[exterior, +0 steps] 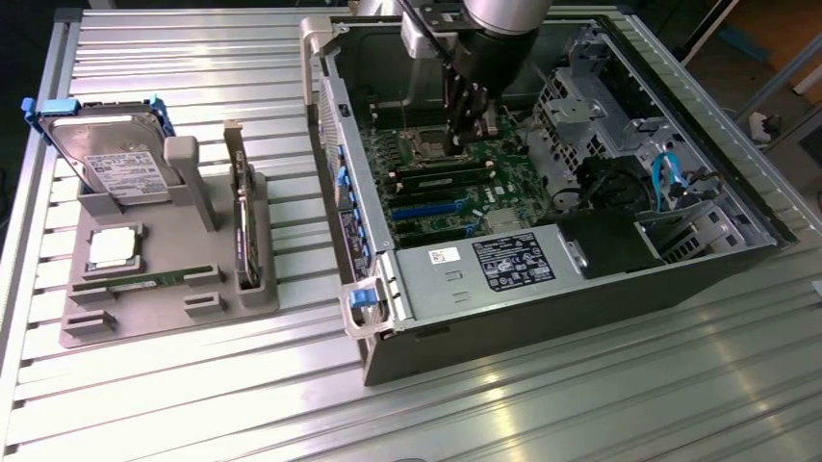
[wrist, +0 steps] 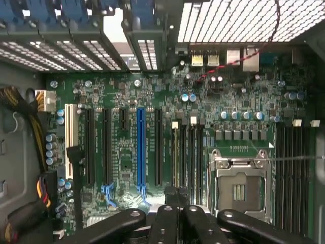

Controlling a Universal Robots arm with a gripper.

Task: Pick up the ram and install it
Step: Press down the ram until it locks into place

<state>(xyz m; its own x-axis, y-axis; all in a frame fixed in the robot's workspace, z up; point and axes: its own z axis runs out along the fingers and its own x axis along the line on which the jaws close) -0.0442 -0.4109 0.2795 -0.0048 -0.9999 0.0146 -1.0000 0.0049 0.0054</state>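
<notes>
1. My black two-finger gripper [exterior: 465,120] hangs inside the open black tower computer case [exterior: 540,313], low over the green motherboard [exterior: 444,197]. The wrist view puts its tips [wrist: 177,213] just above the near end of the row of narrow black memory slots [wrist: 188,152]. The jaws are together, and I see nothing between them.
2. Another ram [exterior: 139,281], a long thin green stick, lies on edge along the front of the grey moulded parts tray [exterior: 167,310] on the exterior view's left. It is well apart from the gripper.
3. My reading is that the pick-up step is done. It called for spread jaws and a square pinch on the stick's long faces.
4. Room is tight here. The silver processor socket [wrist: 238,188] lies beside the slots and the case walls close in all round, so straight up is the free way. At the tray, the upright expansion card [exterior: 244,221] stands near the stick.
</notes>
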